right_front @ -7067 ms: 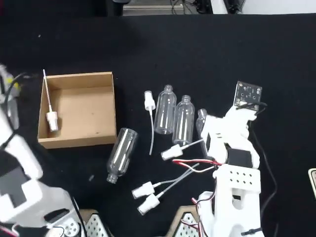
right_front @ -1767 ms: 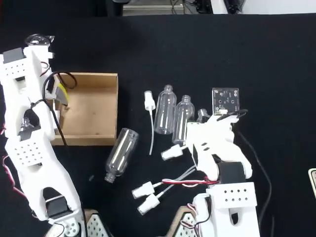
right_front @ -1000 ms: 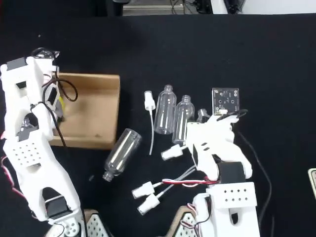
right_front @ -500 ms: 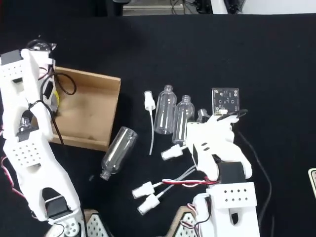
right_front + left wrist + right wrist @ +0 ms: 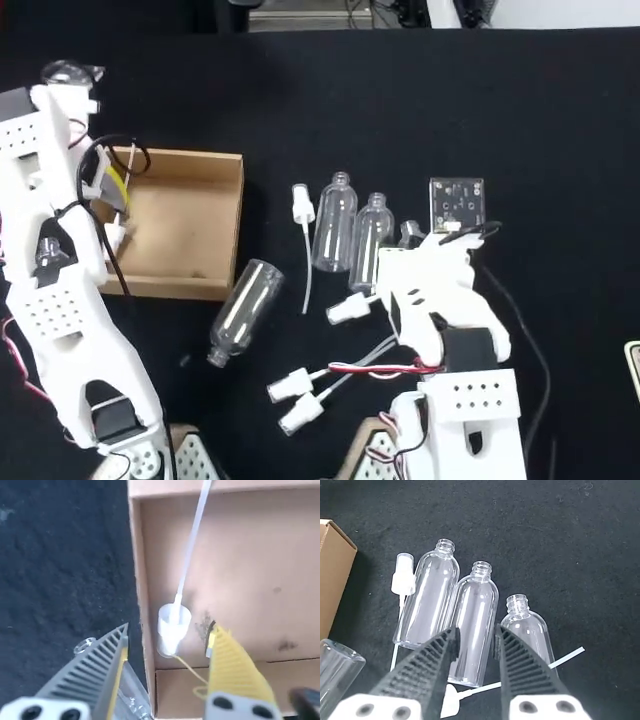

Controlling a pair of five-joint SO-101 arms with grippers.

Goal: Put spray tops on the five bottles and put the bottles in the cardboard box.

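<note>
1. Left gripper (image 5: pixel 168 630): your left arm stands at the table's left edge. Its jaws are partly open and hang over the left wall of the cardboard box (image 5: pixel 190 215), one finger outside the wall and one inside. They grip nothing.
2. Cardboard box: open-topped, on the left of the table.
3. Boxed spray top (image 5: pixel 173 623): lies on the box floor by the left wall, between your spread fingers, its tube running to the far wall.
4. Lone bottle (image 5: pixel 240 308): uncapped, on its side just right of the box's near right corner.
5. Long-tube spray top (image 5: pixel 301 205): on the table left of the bottle row, its tube trailing toward you.
6. Near spray tops (image 5: pixel 297 397): two, side by side, nearest you.
7. Single spray top (image 5: pixel 347 309): beside the right arm.
8. Left bottle (image 5: pixel 428 602), middle bottle (image 5: pixel 474 610), right bottle (image 5: pixel 529 627): uncapped, side by side, necks pointing far.
9. Right gripper (image 5: pixel 474 636): fingers slightly apart, holding nothing, above the middle bottle.
</note>
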